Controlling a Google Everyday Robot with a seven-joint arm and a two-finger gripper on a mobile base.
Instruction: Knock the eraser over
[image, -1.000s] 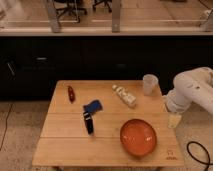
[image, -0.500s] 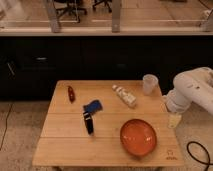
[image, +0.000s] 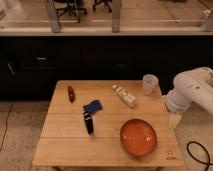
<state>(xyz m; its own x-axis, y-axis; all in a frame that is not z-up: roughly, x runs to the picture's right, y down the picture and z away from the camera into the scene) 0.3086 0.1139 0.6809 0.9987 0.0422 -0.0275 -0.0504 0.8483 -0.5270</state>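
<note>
We see the eraser (image: 89, 123) center-left on the counter (image: 60, 147). The end effector (image: 174, 120) hangs at the counter's right edge, and we can't tell its state.

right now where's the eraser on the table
In the camera view the eraser stands left of centre on the table, beside the blue piece and left of the orange bowl; the gripper hangs beyond the table's right edge.

Eraser (image: 89, 122) seemingly upright on table (image: 65, 145); gripper (image: 174, 120) beside its right edge.

Wood table (image: 65, 145), glossy bowl (image: 138, 137); hand (image: 174, 120) beside right edge.
</note>
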